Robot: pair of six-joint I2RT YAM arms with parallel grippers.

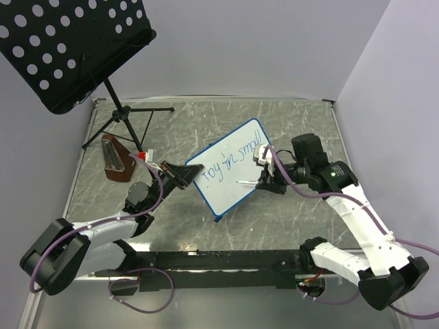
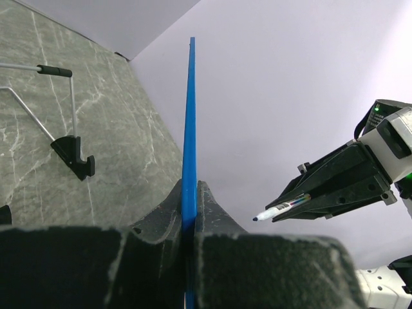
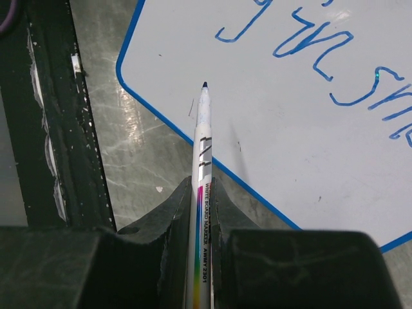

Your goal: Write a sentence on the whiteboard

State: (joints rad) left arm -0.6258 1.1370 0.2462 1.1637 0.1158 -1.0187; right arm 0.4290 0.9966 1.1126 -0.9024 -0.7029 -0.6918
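The whiteboard (image 1: 230, 175) stands tilted near the middle of the table (image 1: 302, 123). Its near-left edge is clamped by the left tool (image 1: 186, 176); the left wrist view shows the blue frame edge-on between the closed fingers. The right tool (image 1: 264, 181) is closed on a marker (image 3: 199, 212). The tip hangs over the blank lower part of the board, close to the surface but apart from it. The sentence (image 1: 232, 159) reads roughly "Joy in small" in one blue line (the last word climbs toward the far corner), so I judge a second line has yet to go underneath.

The main risk is the hold on the board. It is pinched at one edge only, so a firm press from the marker could swing it back about that grip, and strokes would skip or smear. The tip also sits near the lower frame, so a line begun too low could run out of room. The thin marker could slide in the fingers under pressure, and the right tool could brush the written words.

A black perforated music stand (image 1: 68, 48) rises at the far left. A brown wedge-shaped thing (image 1: 115, 159) sits beside the left arm. Both are well apart from the board, and nothing lies between the marker and the writing surface.
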